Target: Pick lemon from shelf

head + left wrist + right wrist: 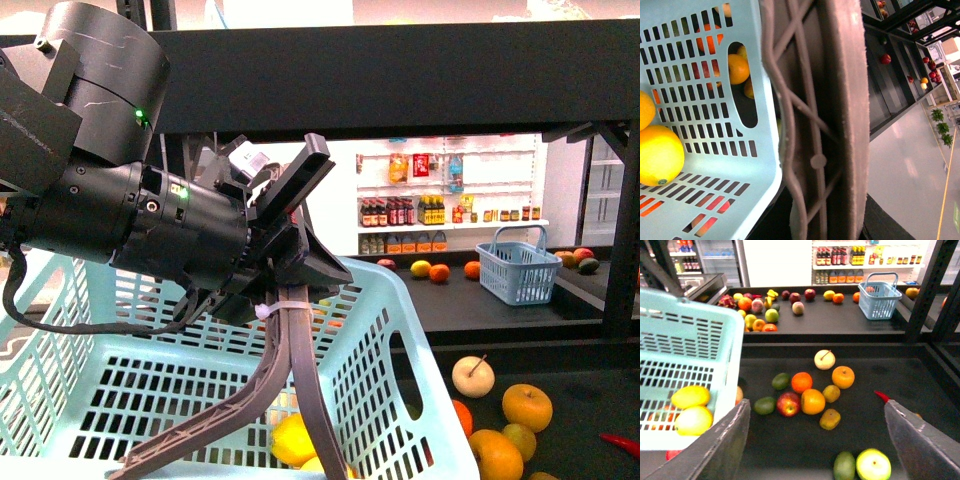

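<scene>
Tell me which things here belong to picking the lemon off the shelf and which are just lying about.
Job: lemon, lying in the light-blue basket; black shelf; left gripper, closed on that basket's handle.
Lying about: orange, red apple, pale stemmed fruit, small blue basket, bottles at the back.

Back wall [775,262]: white, beside white product shelves [445,195] of bottles [400,212]
Floor [910,165]: pale, glossy, with a yellow line [946,195]
Plants [941,127]: potted, along the floor
Light: bright, even

Loose oranges [813,401], an apple [788,404] and other fruit [830,418] dot the shelf [790,450]
</scene>
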Controlling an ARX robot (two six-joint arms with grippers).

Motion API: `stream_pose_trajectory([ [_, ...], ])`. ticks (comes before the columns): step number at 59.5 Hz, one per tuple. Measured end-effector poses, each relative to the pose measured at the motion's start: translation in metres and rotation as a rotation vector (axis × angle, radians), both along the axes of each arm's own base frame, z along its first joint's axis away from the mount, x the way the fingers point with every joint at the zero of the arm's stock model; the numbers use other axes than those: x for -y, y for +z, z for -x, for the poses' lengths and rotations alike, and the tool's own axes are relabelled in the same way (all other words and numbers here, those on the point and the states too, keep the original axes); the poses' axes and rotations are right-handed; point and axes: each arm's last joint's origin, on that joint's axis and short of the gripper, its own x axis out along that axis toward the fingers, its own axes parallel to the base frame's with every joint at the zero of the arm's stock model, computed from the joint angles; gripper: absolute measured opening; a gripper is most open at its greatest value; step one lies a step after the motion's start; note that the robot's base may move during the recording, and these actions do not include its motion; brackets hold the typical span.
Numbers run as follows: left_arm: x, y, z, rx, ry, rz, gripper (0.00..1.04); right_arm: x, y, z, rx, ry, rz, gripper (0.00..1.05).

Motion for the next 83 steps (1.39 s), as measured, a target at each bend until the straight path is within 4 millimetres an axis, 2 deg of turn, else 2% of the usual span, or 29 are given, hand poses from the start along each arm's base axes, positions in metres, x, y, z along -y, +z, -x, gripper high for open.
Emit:
stream_pose_trajectory([
  [5, 0.0, 0.0, 0.0, 0.0, 0.0, 0.0, 0.14, 0.0, -0.009, 0.019, 0.047, 0.0, 0.0, 0.5],
  [8, 0.0, 0.0, 0.0, 0.0, -0.001, 0.001, 0.14, 0.0, -0.017, 0.024, 0.079, 0.0, 0.0, 0.41],
  [16, 0.0, 0.0, 0.0, 0.0, 0.0, 0.0, 0.14, 0.0, -0.048, 0.024, 0.057, 0.0, 0.0, 0.18],
  [21, 0.0, 0.0, 0.0, 0.0, -0.001, 0.001, 0.14, 0.0, -0.055, 0.023, 0.045, -0.002, 0.001, 0.05],
  [31, 0.0, 0.0, 0.0, 0.0, 0.0, 0.0, 0.14, 0.0, -0.055, 0.025, 0.069, 0.0, 0.002, 0.07],
  [43, 0.0, 0.0, 0.0, 0.0, -0.001, 0.0, 0.14, 0.0, -0.068, 0.025, 0.066, -0.001, 0.002, 0.07],
  [60, 0.0, 0.0, 0.0, 0.0, 0.0, 0.0, 0.14, 0.0, -0.067, 0.025, 0.076, 0.0, 0.002, 0.07],
  [64, 0.0, 0.0, 0.0, 0.0, 0.0, 0.0, 0.14, 0.0, -0.067, 0.025, 0.077, 0.0, 0.003, 0.21],
  [79, 0.0, 0.0, 0.0, 0.0, 0.0, 0.0, 0.14, 0.0, -0.067, 0.025, 0.077, 0.0, 0.003, 0.63],
  [83, 0.0, 0.0, 0.0, 0.0, 0.0, 0.0, 0.14, 0.0, -0.067, 0.025, 0.077, 0.0, 0.003, 0.78],
])
